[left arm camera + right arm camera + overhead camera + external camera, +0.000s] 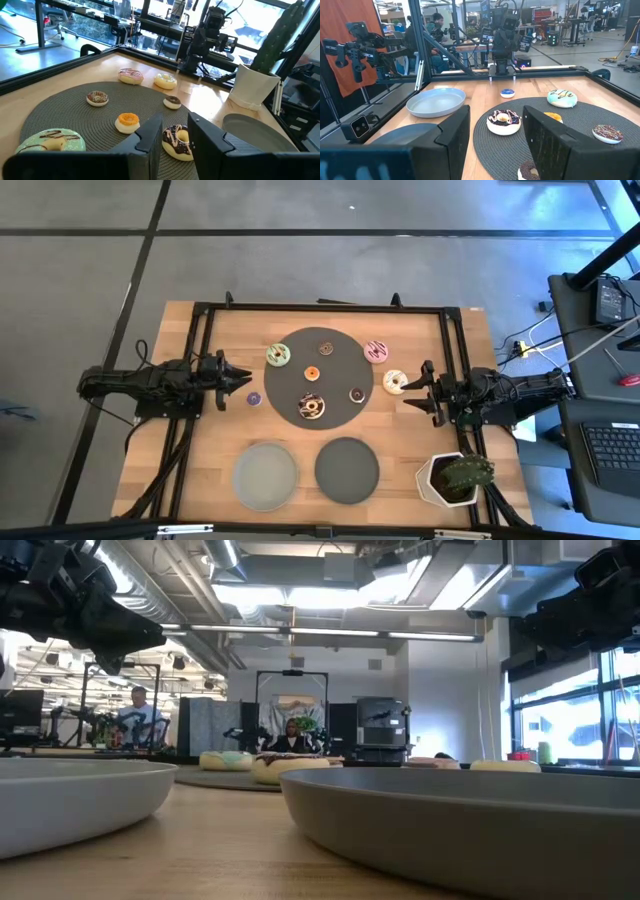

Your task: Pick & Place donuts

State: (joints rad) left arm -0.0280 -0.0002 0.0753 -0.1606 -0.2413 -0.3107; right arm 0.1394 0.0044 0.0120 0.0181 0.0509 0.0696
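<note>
Several toy donuts lie around a round dark woven mat (320, 375). On the mat are a green one (278, 356), an orange mini (311, 372), a chocolate one with white icing (311, 406) and two small brown ones (357, 394). A pink donut (376, 351) and a white one (395, 382) rest on the wood right of the mat, and a purple mini (254, 397) rests left of it. My left gripper (240, 378) hovers open at the mat's left edge, above the table (175, 117). My right gripper (410, 387) hovers open beside the white donut (496, 110).
A light grey plate (266, 474) and a dark grey plate (347, 470) sit near the table's near edge. A white pot with a cactus (455, 477) stands at the near right corner. A black frame (320, 307) borders the table. People show in the room beyond.
</note>
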